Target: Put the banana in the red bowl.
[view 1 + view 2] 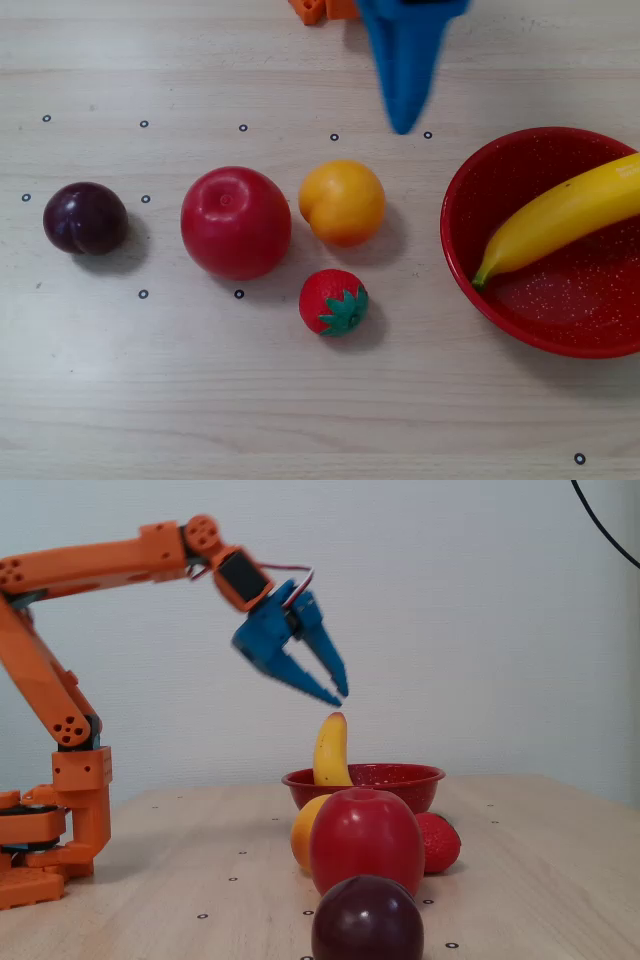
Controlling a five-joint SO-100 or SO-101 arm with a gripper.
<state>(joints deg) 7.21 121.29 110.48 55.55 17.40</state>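
Note:
The yellow banana lies slantwise in the red bowl at the right of the overhead view, green stem tip low on the left wall and its other end past the frame's edge. In the fixed view the banana sticks up over the rim of the red bowl. My blue gripper is up in the air, left of the bowl and clear of it. It tapers to a single point from above, and in the fixed view the gripper hangs above the banana with tips together, holding nothing.
Left of the bowl sit a round orange-yellow fruit, a red apple, a dark plum and a strawberry. The orange arm base stands at the left in the fixed view.

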